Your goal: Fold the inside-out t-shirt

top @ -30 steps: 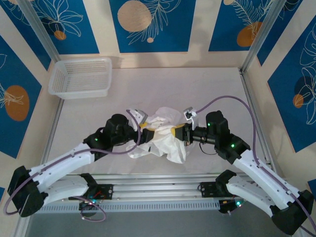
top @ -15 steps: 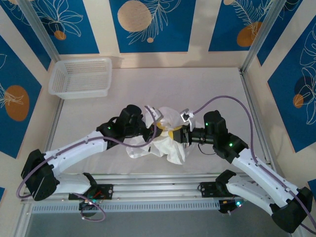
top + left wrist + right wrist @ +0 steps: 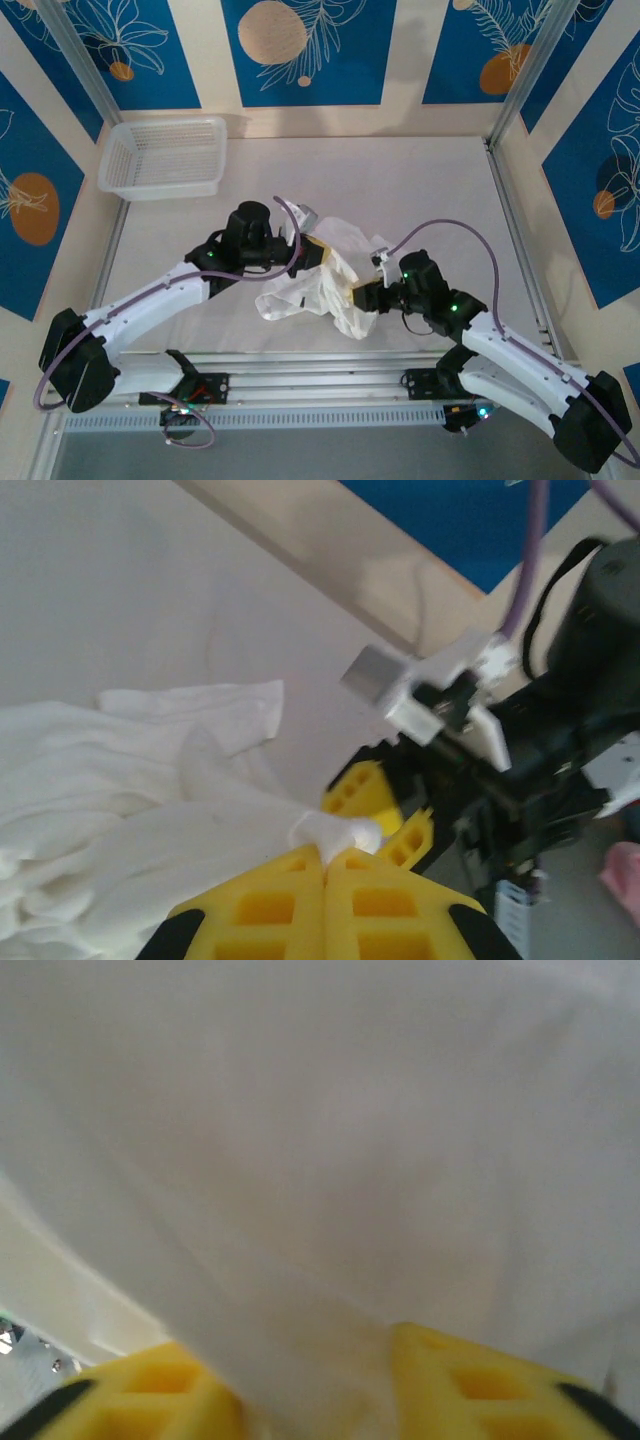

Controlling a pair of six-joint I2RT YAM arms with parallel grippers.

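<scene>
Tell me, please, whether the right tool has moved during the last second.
Yes. Seen from above, the right tool has drawn back toward the near edge of the table and shifted slightly left.

A robot lab cell: aluminium frame posts, blue leaf-printed wall panels and a white tabletop.

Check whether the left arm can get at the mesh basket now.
Probably yes: bare table lies between the left pincer and the basket. But that pincer is shut on the t-shirt, so it would drag the cloth along unless it lets go.
</scene>
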